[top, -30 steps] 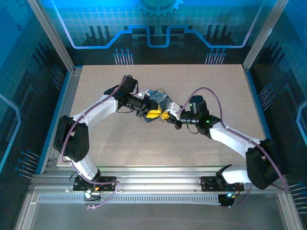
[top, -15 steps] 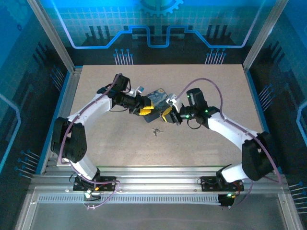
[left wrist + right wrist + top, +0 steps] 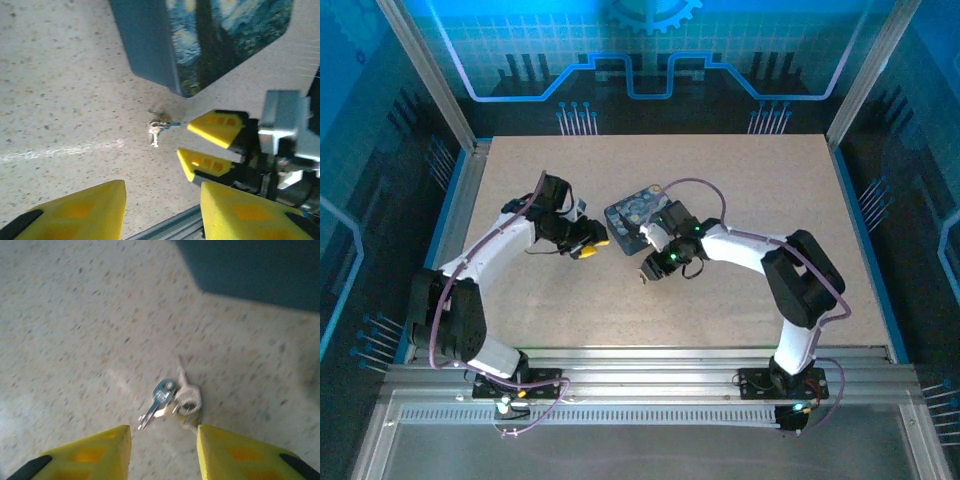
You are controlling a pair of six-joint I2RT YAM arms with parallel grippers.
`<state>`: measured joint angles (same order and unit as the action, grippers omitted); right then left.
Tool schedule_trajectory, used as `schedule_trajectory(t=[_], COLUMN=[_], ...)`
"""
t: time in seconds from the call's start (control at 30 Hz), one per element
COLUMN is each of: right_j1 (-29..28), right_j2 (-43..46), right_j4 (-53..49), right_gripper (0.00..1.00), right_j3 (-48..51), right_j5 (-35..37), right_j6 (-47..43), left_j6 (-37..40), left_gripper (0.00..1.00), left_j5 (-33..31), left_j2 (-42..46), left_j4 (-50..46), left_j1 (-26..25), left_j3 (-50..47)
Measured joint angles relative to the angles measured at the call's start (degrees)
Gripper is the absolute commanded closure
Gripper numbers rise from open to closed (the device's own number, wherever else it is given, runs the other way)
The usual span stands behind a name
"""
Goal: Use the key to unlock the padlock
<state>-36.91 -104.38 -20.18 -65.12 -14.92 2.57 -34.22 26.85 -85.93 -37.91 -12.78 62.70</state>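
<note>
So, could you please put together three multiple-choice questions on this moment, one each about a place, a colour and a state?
1. Where do the padlock and key lie?
A. Bunched on the table, off a corner of the tin
B. On the tin's lid
C. Between the left arm's fingers

2. What colour are the fingers of the right gripper?
A. Red
B. White
C. Yellow

3. How does the right gripper stand?
A. Shut on the key
B. Open, nothing between its fingers
C. Shut on the tin

Answers:
1 A, the right wrist view shows the small metal bunch on bare speckled table, with the tin's dark corner beyond it.
2 C, both wrist views show yellow fingers.
3 B, its fingers are apart and the bunch lies ahead of them, untouched.
</note>
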Motion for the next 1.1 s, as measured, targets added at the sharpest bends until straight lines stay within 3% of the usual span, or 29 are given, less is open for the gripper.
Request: schedule_trajectory(t=[0.3,0.57,0.77,1.1], right_j1=[-3.5,-4.3,-4.3,-3.9], right_j2=[-6.8,-7.1,-7.0,-4.1], right_j4=[-3.2,-4.5,-4.2,-2.5], right_gripper=[0.59,0.59,0.80,0.95], right_j3=[-6.5,-6.5,-5.8,-2.5], right_j5=[8.3,9.6,10.3,9.5], right_j6=[0.0,0.0,-0.2,0.2], left_j6=[1.4,1.9,2.7,2.9], left_gripper=[0.55,0.55,0.55,0.56], left_j5=[-2.0,-2.0,-2.0,-2.0], left_j2=[1.9,2.2,3.1,4.0], left_j4=[-0.8,-0.9,-0.9,-2.2], left_j1=[1.3,3.2,3.4,3.4], left_j3=[-0.7,-0.7,-0.7,-0.7])
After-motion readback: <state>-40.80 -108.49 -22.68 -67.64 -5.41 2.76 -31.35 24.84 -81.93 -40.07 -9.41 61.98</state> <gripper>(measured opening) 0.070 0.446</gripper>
